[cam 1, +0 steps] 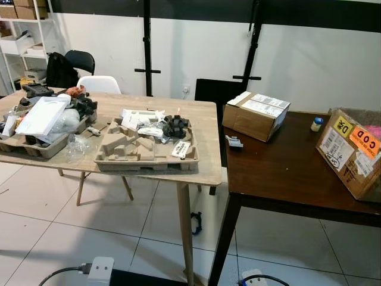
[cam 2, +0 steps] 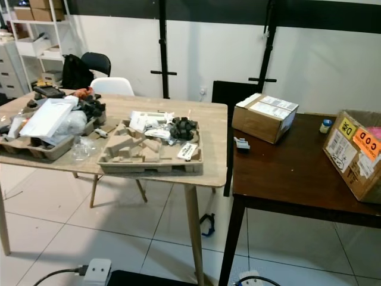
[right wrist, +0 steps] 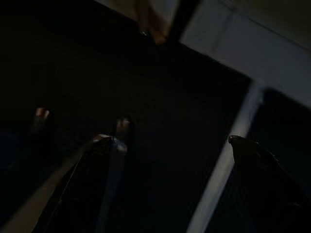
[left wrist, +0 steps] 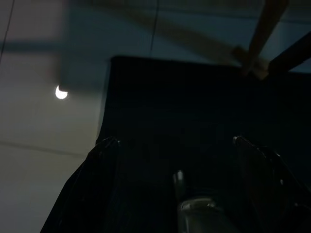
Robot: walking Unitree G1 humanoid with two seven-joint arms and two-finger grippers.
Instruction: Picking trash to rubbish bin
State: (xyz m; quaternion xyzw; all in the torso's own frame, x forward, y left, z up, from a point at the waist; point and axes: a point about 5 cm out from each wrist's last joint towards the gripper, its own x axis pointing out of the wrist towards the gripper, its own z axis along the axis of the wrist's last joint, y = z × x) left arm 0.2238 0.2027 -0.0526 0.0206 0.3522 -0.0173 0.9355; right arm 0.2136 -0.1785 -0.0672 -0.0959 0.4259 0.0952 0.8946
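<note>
Plainly the trash is all up on the light wooden table [cam 1: 202, 170], and nothing has been lifted yet. Nearest the table's right end sits a moulded pulp tray [cam 1: 146, 156] with crumpled white papers [cam 1: 138, 119], a clump of black hard plastic pieces [cam 1: 174, 126] and a small white label card [cam 1: 181, 149] lying in it. A second pulp tray [cam 1: 30, 146] at the left end carries a flat white plastic bag [cam 1: 43, 115] and darker odds and ends, and a bit of clear film [cam 1: 77, 146] lies on the table top between the two trays.

Both arms hang low. The left gripper [left wrist: 172, 145] has its two black fingers spread wide with nothing between them, pointing at a dark mat on the tiled floor. The right gripper [right wrist: 170, 145] is likewise spread and empty, over dark floor near a table leg.

Everything on the trays looks very light. The pulp is stiff but crushable, so I would pinch it at its raised front rim rather than squeeze the middle. Paper and film are soft and will crumple into a grip; the black plastic is hard and won't give. The thin card lying flat looks the hardest to get a finger under. Loose items may slide off if a tray is tipped.

I cannot make out a rubbish bin from where I stand. The dark table [cam 1: 286, 173] alongside holds cardboard boxes [cam 1: 256, 114].
</note>
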